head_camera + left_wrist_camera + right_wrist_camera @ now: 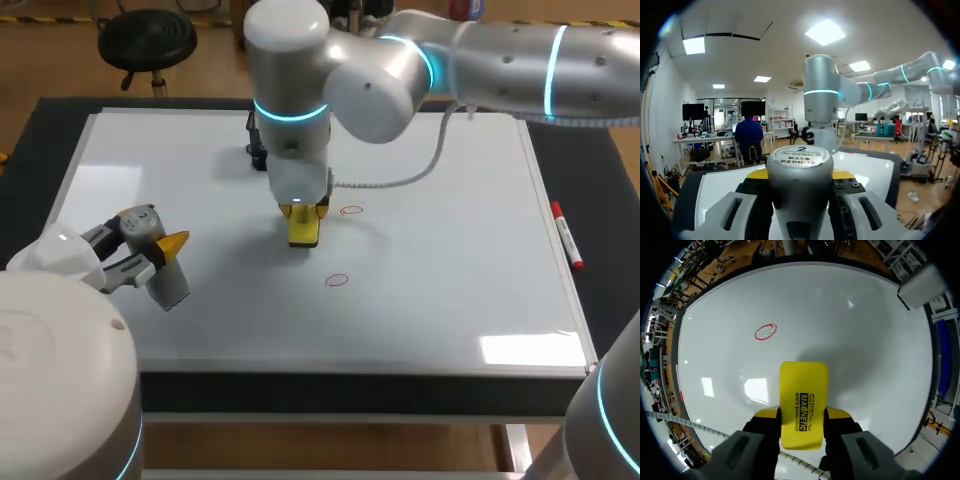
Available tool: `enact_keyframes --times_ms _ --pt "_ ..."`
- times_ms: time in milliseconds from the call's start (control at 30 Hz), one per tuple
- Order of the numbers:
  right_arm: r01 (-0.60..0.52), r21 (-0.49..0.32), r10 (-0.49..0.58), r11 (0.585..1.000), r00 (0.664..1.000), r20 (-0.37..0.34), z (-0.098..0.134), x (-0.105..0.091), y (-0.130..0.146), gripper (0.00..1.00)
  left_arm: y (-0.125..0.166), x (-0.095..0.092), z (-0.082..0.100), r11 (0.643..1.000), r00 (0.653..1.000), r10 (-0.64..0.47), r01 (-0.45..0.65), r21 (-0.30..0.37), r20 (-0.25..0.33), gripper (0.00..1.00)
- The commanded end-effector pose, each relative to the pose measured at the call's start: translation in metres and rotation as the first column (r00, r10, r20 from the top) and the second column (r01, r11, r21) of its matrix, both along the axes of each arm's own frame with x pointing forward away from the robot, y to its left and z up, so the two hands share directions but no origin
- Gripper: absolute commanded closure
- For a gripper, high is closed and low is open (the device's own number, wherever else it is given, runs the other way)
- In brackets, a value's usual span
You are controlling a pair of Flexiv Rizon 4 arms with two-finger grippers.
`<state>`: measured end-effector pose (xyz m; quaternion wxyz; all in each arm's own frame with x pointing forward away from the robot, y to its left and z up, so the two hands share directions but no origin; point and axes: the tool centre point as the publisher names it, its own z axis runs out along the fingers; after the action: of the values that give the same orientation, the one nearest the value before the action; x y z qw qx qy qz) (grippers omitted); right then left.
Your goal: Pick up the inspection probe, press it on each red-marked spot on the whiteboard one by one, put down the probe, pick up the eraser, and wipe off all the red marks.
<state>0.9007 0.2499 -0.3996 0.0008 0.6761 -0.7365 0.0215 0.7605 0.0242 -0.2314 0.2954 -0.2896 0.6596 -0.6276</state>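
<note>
Head view: two red marks (351, 210) (337, 280) near the eraser (303, 234) in the right end effector's (801, 414) grip; right wrist view: one.

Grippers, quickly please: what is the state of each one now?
Left gripper: closed, holding the inspection probe.
Right gripper: closed, holding the yellow eraser.

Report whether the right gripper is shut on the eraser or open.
Shut. In the right wrist view the right gripper has both fingers against the yellow eraser, one on each side.
</note>
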Motion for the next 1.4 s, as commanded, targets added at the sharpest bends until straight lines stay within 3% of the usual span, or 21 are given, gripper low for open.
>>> enact_keyframes --times_ms 33,367,833,1400 --pt "-0.015 -0.011 0.015 1.000 1.000 -0.011 -0.008 0.004 0.015 1.00 -0.003 0.002 0.001 1.000 1.000 0.009 -0.009 0.003 -0.001 1.00" --pt "-0.050 0.005 0.050 0.999 0.999 -0.006 -0.015 -0.001 0.031 1.00 -0.003 0.002 0.001 1.000 1.000 0.009 -0.009 0.003 -0.001 1.00" --pt "-0.063 0.000 0.063 0.998 0.998 -0.019 -0.029 -0.003 0.031 1.00 -0.003 0.002 0.001 1.000 1.000 0.009 -0.009 0.003 -0.001 1.00" --pt "-0.001 -0.010 0.001 1.000 1.000 -0.031 -0.034 -0.012 -0.008 1.00 -0.003 0.002 0.001 1.000 1.000 0.009 -0.009 0.003 -0.001 1.00"
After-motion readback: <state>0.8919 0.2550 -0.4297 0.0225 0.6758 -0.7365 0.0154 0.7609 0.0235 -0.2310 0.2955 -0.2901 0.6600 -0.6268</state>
